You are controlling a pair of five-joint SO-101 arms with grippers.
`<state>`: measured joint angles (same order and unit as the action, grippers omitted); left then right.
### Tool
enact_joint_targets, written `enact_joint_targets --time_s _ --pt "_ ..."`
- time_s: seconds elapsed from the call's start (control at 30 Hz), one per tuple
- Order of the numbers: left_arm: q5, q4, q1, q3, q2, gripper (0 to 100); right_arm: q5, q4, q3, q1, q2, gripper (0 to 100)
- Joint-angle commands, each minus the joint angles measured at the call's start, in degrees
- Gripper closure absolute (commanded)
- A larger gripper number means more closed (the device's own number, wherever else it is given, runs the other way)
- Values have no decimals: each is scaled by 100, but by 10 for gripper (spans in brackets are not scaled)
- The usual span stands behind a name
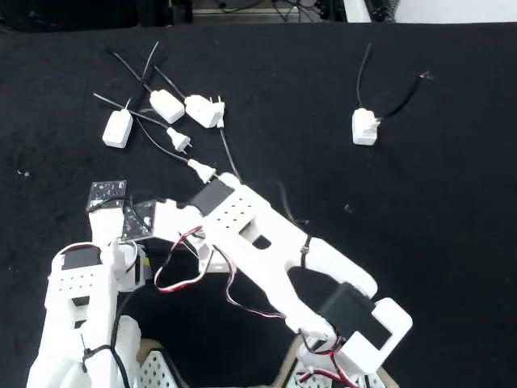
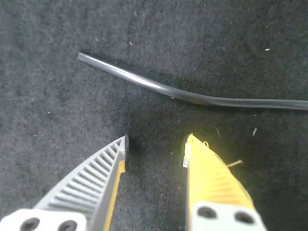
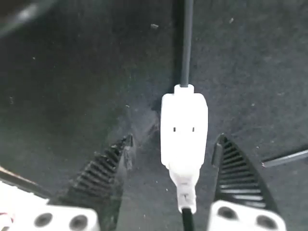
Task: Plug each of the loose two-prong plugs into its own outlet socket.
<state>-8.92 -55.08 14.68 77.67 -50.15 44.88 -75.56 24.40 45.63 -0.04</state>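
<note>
A white socket block with a plug in it and a black cord at each end lies on the black cloth between the fingers of my right gripper (image 3: 173, 144), which is open and clear of it on both sides. My left gripper (image 2: 156, 144) is open over bare cloth, and a black cord (image 2: 192, 97) runs across just beyond its tips. From above, two loose white plugs (image 1: 203, 170) (image 1: 178, 139) lie near the end of the long right arm (image 1: 266, 242). Three white socket blocks (image 1: 118, 128) (image 1: 167, 105) (image 1: 203, 111) sit behind them, and another socket block (image 1: 365, 127) sits at the far right.
Black cords (image 1: 129, 69) trail from the socket blocks toward the table's back edge. The left arm (image 1: 77, 299) stands at the front left, close beside the right arm's wrist. The black cloth (image 1: 436, 226) spreads wide on the right side.
</note>
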Motion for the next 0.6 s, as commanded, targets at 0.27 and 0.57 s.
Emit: enact_joint_targets --time_s 0.27,0.57 --pt "-26 70 -4 -13 -88 798 -35 1380 673 -185 -13 754" --pt "-26 70 -4 -13 -88 798 220 1495 796 -624 66 755"
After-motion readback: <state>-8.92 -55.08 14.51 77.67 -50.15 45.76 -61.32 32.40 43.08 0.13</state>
